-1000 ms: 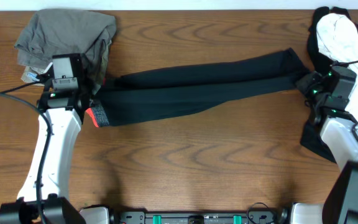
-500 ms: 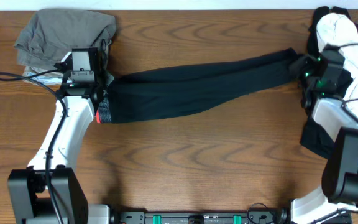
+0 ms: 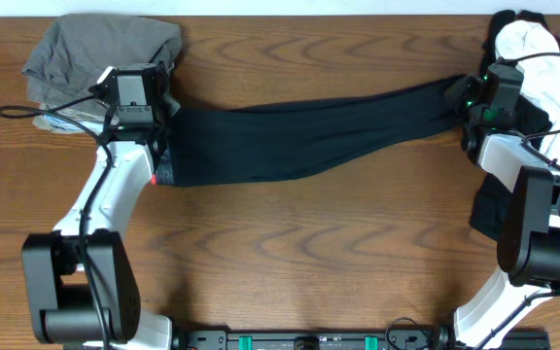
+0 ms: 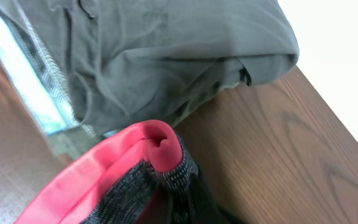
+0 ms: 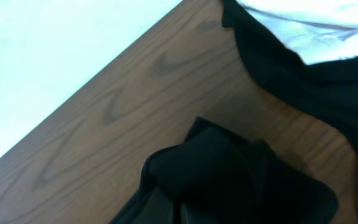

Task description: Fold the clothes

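Black leggings with a red and grey waistband are held up by both ends over the table. My left gripper is shut on the waistband end, whose red edge shows in the left wrist view. My right gripper is shut on the leg-cuff end, a bunch of black cloth in the right wrist view. The fingers of both grippers are hidden by cloth.
A folded grey garment lies at the back left, also in the left wrist view. A white and black clothes pile sits at the far right, also in the right wrist view. The table's far edge is close behind both.
Both grippers moved toward the table's back edge with the leggings' ends. The left went right and back; the right went left and back. The leggings now look flatter.
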